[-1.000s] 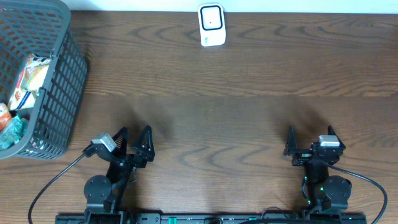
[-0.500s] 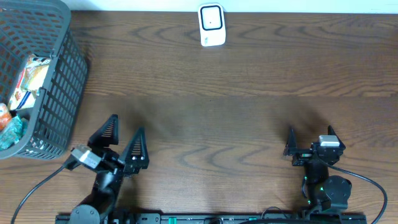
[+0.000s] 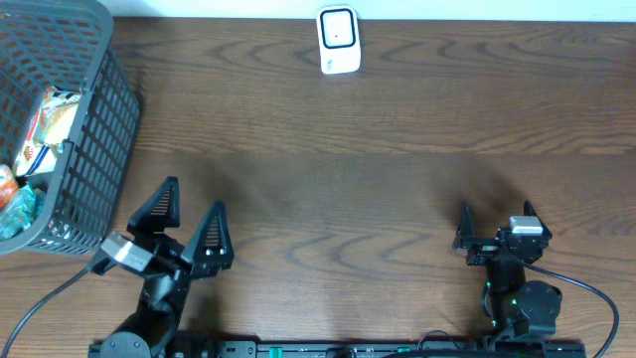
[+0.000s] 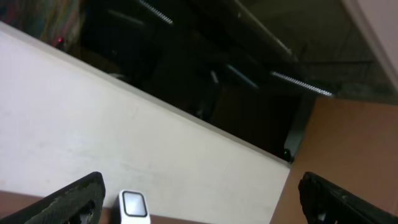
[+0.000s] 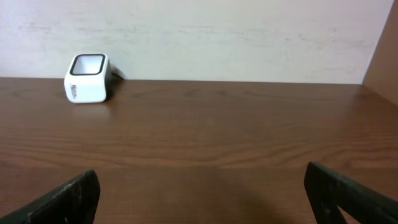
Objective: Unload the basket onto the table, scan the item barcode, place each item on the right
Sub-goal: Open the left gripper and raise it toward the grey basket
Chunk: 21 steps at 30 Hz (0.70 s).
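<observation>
The left gripper (image 3: 194, 197) and right gripper (image 3: 497, 211) are wide open and empty, and the snack packs (image 3: 52, 121) lie in the basket (image 3: 99, 149) to the left gripper's left, where its fingers might catch on the wall.

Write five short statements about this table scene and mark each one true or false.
1. The white scanner stands at the far edge of the table. True.
2. The left jaws are shut on an item. False: they stand open and empty.
3. The dark basket holds packaged items. True.
4. The right jaws grip the scanner. False: they stand open, far from it.
5. The scanner lies inside the basket. False: it stands on the table, apart from the basket.
</observation>
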Motion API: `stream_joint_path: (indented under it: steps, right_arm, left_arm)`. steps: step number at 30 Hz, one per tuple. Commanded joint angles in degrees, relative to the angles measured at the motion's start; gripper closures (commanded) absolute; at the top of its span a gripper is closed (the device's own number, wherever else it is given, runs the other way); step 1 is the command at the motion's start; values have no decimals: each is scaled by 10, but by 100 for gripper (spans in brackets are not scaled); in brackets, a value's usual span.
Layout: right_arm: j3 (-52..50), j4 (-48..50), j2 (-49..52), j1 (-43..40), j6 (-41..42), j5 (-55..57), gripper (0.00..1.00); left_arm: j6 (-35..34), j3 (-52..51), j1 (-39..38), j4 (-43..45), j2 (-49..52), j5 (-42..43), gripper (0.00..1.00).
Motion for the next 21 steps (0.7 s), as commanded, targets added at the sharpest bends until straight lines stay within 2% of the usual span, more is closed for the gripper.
stream_joint_path:
  steps: [1,6,8,12,16,19,21]
  right_arm:
    - [-1,-3,-3,-4,-5,3,1]
    - [-1,-3,-3,-4,-5,3,1]
    - [-1,-3,-3,-4,-5,3,1]
    - [-1,-3,-3,-4,-5,3,1]
    - [-1,-3,-3,-4,-5,3,1]
    - [-1,-3,-3,-4,-5,3,1]
    - [-1,-3,-3,-4,-5,3,1]
  left_arm:
    - [28,32,2,3,31,-10,2]
    - [76,98,2,-1,93,-20,2]
    - [89,148,3,-39,128,-24,2]
    - [92,293,3,-248,211,-60,2]
    - [185,480,3,-486,333,-61,2]
    - [244,610,3,-631,416,-57,2]
    - [256,671,3,-699,452,-27,2]
